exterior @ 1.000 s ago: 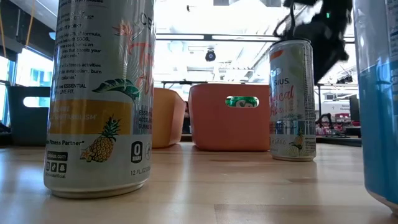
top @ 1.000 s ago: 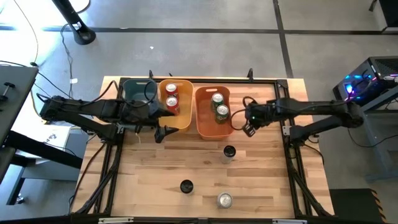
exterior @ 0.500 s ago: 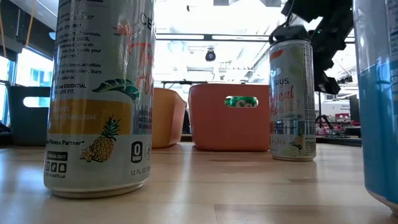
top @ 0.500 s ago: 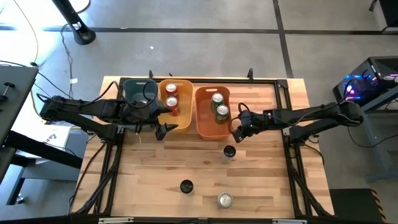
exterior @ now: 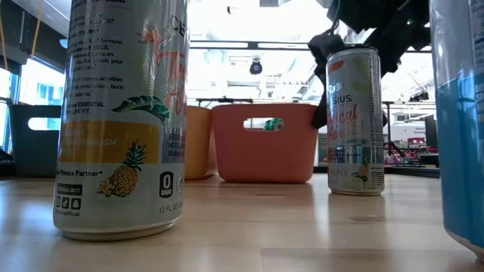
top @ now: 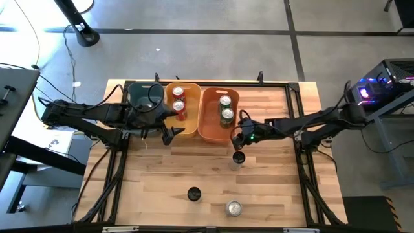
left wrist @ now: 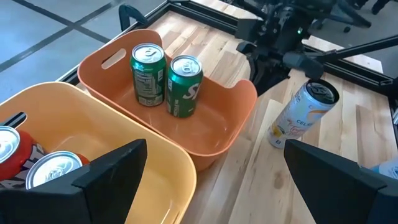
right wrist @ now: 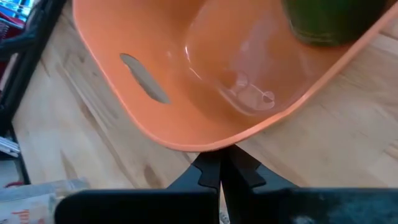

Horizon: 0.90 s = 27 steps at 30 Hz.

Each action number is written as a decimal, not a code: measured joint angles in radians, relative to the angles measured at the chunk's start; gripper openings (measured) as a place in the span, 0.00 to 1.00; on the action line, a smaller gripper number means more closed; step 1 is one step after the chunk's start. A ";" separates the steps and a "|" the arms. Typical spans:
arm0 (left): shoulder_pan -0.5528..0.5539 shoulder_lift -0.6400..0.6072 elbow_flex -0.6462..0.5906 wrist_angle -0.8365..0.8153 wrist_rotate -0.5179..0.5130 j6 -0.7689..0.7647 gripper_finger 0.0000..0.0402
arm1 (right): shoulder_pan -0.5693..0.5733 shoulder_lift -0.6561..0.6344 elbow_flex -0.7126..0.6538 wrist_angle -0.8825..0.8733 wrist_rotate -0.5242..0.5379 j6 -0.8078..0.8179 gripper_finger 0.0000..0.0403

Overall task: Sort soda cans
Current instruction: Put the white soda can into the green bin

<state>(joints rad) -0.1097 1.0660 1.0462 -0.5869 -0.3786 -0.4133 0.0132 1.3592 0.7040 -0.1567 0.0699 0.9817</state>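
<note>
Bins stand in a row along the far side of the table (top: 149,188). Left arm waits over the teal bin (top: 140,94), its left gripper (top: 169,127) hanging with fingers spread wide and nothing between them, beside the yellow bin (top: 191,123). That bin holds 2 red cans (top: 178,102). Next, the orange bin (top: 207,133) holds 2 green cans (top: 226,109) standing upright and touching. Right gripper (top: 240,137) sits at the orange bin's near right corner, fingers clenched together on nothing, tips against the bin's outer wall. Just in front of it stands a silver can (top: 239,158). Nearer the front edge stand a black-topped silver can (top: 193,193) and another silver can (top: 233,208).
</note>
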 joint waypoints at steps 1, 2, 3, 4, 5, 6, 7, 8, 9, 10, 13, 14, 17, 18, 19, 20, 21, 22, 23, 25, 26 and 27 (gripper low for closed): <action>0.000 0.000 0.000 0.000 0.000 -0.001 0.92 | -0.002 0.007 0.000 0.004 -0.002 -0.010 0.00; 0.000 0.000 0.000 0.000 0.000 -0.001 0.92 | -0.005 0.011 0.000 0.004 -0.002 -0.015 0.00; 0.000 0.000 0.000 0.000 0.000 -0.001 0.92 | -0.006 0.014 0.000 0.003 -0.002 -0.021 0.00; 0.000 0.000 0.000 0.000 0.000 -0.002 0.92 | -0.007 0.015 0.000 0.002 -0.001 -0.028 0.00; 0.000 0.000 0.000 0.000 0.000 -0.004 0.92 | -0.007 0.014 0.000 0.001 -0.001 -0.042 0.00; 0.000 0.000 0.000 0.000 0.000 -0.004 0.92 | -0.007 0.011 0.000 -0.002 -0.005 -0.059 0.00; 0.000 0.000 0.000 0.000 0.003 -0.003 0.92 | -0.007 0.006 0.000 -0.006 -0.014 -0.066 0.00; 0.000 0.000 0.000 0.000 0.010 0.002 0.92 | -0.007 -0.002 0.000 -0.014 -0.019 -0.072 0.00; 0.000 0.000 0.000 0.000 0.021 0.008 0.92 | -0.007 -0.012 0.000 -0.027 -0.020 -0.077 0.00; 0.000 0.000 0.000 -0.001 0.033 0.014 0.92 | -0.007 -0.025 0.001 -0.043 -0.022 -0.087 0.00; -0.001 0.000 0.000 -0.019 0.037 0.016 0.92 | -0.007 -0.079 0.001 -0.122 -0.026 -0.120 0.00; 0.000 0.000 0.000 -0.028 0.037 0.022 0.92 | -0.007 -0.102 0.001 -0.147 -0.025 -0.131 0.00; 0.000 0.000 0.000 -0.040 0.036 0.023 0.92 | -0.007 -0.186 0.001 -0.194 -0.015 -0.153 0.00; 0.000 0.000 0.000 -0.040 0.036 0.023 0.92 | -0.007 -0.217 0.001 -0.198 -0.015 -0.153 0.00; 0.000 0.000 0.000 -0.041 0.036 0.023 0.92 | -0.006 -0.248 0.001 -0.196 -0.014 -0.153 0.00; 0.000 0.000 0.000 -0.041 0.036 0.023 0.92 | 0.000 -0.279 0.001 -0.186 -0.014 -0.153 0.00; 0.000 0.000 0.000 -0.041 0.036 0.023 0.92 | 0.011 -0.309 0.001 -0.168 -0.010 -0.152 0.00; 0.000 0.000 0.000 -0.041 0.036 0.023 0.92 | 0.026 -0.339 0.001 -0.135 -0.010 -0.151 0.00; 0.000 0.000 0.000 -0.040 0.036 0.022 0.92 | 0.045 -0.364 0.001 -0.094 -0.010 -0.150 0.00; 0.000 0.000 0.000 -0.040 0.036 0.012 0.92 | 0.094 -0.396 0.002 -0.001 -0.005 -0.152 0.00; 0.000 0.000 0.000 -0.040 0.036 0.003 0.92 | 0.122 -0.402 0.002 0.047 0.015 -0.152 0.00; 0.000 0.000 0.000 -0.040 0.036 -0.004 0.92 | 0.151 -0.403 0.002 0.090 0.049 -0.147 0.00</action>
<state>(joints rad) -0.1094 1.0657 1.0462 -0.6273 -0.3427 -0.4173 0.1643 0.9560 0.7059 -0.0663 0.1192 0.8346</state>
